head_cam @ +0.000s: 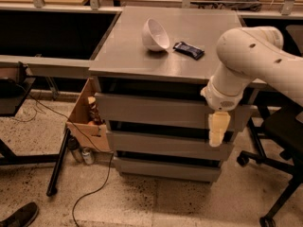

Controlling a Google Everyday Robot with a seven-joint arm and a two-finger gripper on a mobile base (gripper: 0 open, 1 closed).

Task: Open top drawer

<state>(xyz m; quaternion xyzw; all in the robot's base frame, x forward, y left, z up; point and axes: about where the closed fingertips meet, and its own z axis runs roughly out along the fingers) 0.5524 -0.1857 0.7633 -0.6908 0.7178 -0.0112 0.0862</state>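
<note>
The cabinet has three grey handleless drawer fronts under a grey top point(137, 56). The top drawer point(151, 110) is the uppermost wide flat panel, and its front sits about in line with the two narrower fronts below it. My cream gripper point(218, 130) hangs pointing down from the white arm point(246, 56). It is in front of the right end of the top drawer's front, at the panel's lower edge. The drawer's right corner shows to the right of the gripper.
A tipped white bowl point(155, 34) and a dark snack packet point(188, 50) lie on the cabinet top. An open cardboard box point(87, 119) and cans point(83, 154) sit left of the cabinet. An office chair point(279, 141) stands at the right. A cable and a shoe point(19, 215) lie on the floor.
</note>
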